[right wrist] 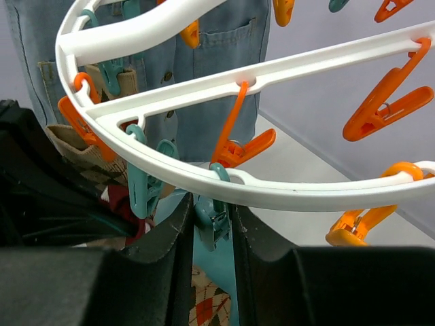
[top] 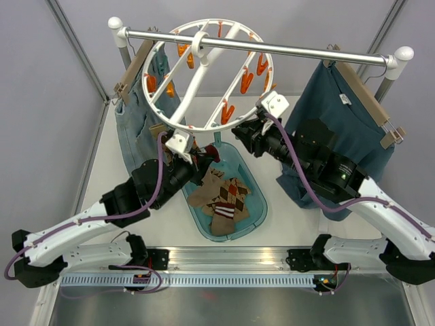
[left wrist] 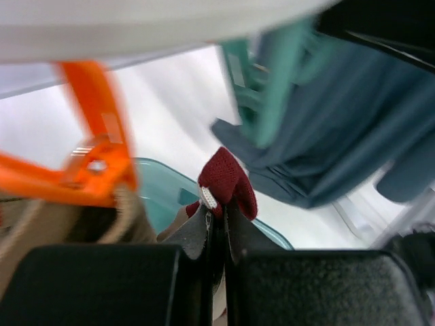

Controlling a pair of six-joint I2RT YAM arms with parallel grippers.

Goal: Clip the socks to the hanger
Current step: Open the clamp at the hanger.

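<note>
**Fig. 1. Table surface, seen from above**

I see a white table (top: 285, 227) with a teal plastic basin (top: 238, 159) lying at its centre, its long axis running from 11 to 5 o'clock and socks (top: 224, 200) heaped inside. At 6 o'clock, a metal rail (top: 231, 261) spans the near edge.

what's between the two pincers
A teal clothespin on the hanger rim hangs between left pincer and right pincer, clearest in the top view.

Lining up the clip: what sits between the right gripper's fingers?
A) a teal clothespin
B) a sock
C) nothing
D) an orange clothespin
A: a teal clothespin hanging under the hanger rim sits in the right gripper.
</note>
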